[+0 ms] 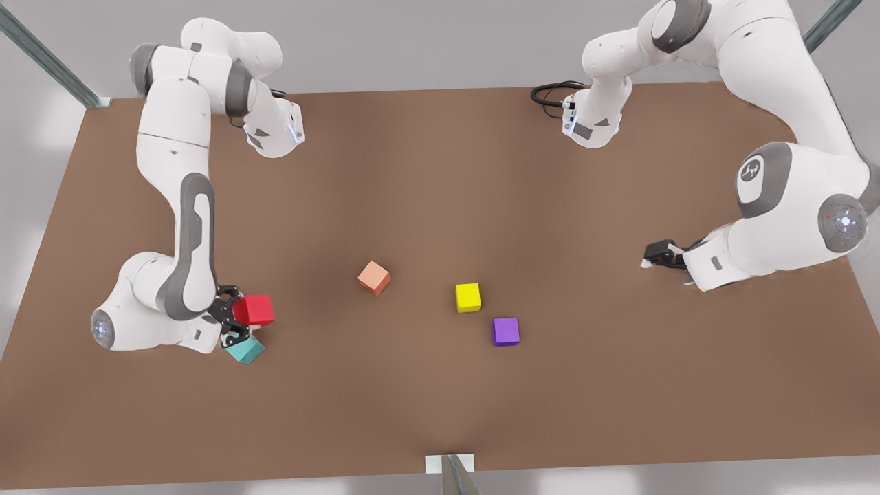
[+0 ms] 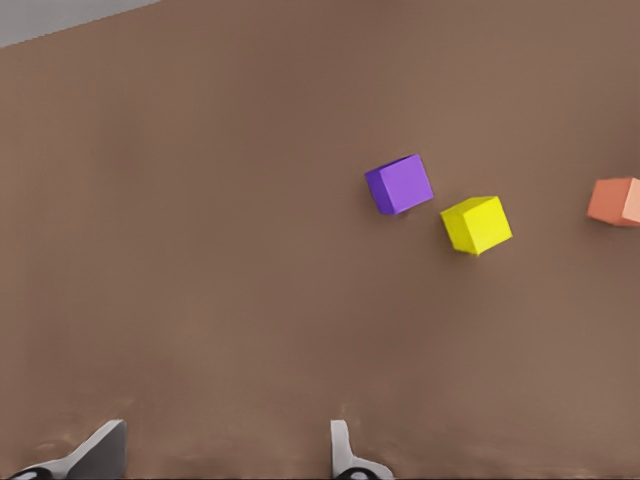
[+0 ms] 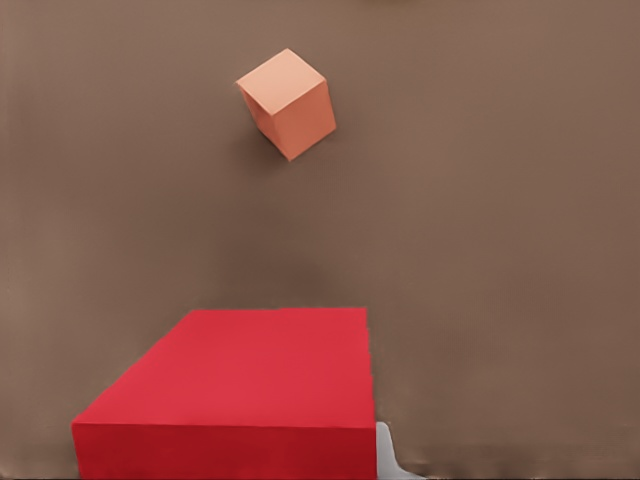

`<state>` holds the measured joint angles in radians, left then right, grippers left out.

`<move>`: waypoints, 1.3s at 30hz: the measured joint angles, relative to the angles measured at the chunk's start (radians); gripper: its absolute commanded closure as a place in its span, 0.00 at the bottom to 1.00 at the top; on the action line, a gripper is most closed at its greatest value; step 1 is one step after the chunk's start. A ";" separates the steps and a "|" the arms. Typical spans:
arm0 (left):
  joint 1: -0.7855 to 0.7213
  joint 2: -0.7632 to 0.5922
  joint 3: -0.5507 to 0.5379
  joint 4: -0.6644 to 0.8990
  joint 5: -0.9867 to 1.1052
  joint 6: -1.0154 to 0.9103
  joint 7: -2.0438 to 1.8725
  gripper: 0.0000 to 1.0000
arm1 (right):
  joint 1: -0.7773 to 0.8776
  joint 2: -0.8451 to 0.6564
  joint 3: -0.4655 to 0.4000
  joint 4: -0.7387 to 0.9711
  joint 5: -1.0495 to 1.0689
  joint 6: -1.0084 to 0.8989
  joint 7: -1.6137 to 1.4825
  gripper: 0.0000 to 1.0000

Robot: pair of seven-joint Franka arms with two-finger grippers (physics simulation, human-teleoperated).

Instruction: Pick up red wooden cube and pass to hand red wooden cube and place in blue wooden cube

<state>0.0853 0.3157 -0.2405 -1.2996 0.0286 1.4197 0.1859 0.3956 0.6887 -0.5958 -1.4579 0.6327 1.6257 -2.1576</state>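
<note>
Where the brown table (image 1: 440,172) filled the front view, five cubes and two grippers stood catalogued as follows.

Red wooden cube (image 1: 254,310): lower left of the front view, pinched in the right gripper (image 1: 234,320), directly above the blue wooden cube (image 1: 245,349); whether the two cubes touched could not be told. Its broad red top (image 3: 240,375) occupied the lower part of the right wrist view, one pale fingertip (image 3: 390,455) showing beside it.

Blue wooden cube: teal, on the table at the lower left, partly under the right gripper.

Salmon cube (image 1: 374,278): near the centre, tilted on the diagonal; upper middle of the right wrist view (image 3: 287,103).

Yellow cube (image 1: 468,297) and purple cube (image 1: 506,331): just right of centre, near each other but apart; both also in the left wrist view, (image 2: 477,224) and (image 2: 399,184).

Left gripper (image 1: 654,254): right side of the front view, well apart from every cube, waiting high over bare table, fingers (image 2: 342,450) spread and holding nothing.
</note>
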 measured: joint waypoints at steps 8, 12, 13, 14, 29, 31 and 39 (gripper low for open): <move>-0.275 -0.160 0.324 -0.186 -0.004 -0.077 -0.033 0.00 | 0.008 0.036 -0.033 0.009 -0.183 0.102 -0.033 0.56; -0.269 -0.156 0.323 -0.187 -0.031 -0.093 -0.048 0.00 | 0.020 0.058 -0.030 0.012 -0.142 0.187 -0.041 0.56; -0.264 -0.156 0.323 -0.187 -0.035 -0.096 -0.052 0.00 | 0.022 0.064 -0.028 0.012 -0.133 0.207 -0.043 0.56; -0.258 -0.157 0.323 -0.187 -0.038 -0.098 -0.055 0.00 | 0.026 0.072 -0.028 0.012 -0.126 0.228 -0.045 0.56; -0.237 -0.155 0.323 -0.189 -0.054 -0.114 -0.085 0.00 | 0.042 0.135 -0.026 -0.002 -0.099 0.385 -0.072 0.56; -0.229 -0.155 0.323 -0.189 -0.061 -0.114 -0.087 0.00 | 0.045 0.137 -0.026 -0.007 -0.098 0.395 -0.074 0.52; -0.227 -0.152 0.323 -0.190 -0.068 -0.114 -0.094 0.00 | 0.053 0.136 -0.025 -0.020 -0.077 0.422 -0.097 0.00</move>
<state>-0.1414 0.1634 0.0827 -1.4898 -0.0394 1.3052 0.0920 0.4486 0.8250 -0.6213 -1.4776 0.5559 2.0482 -2.2549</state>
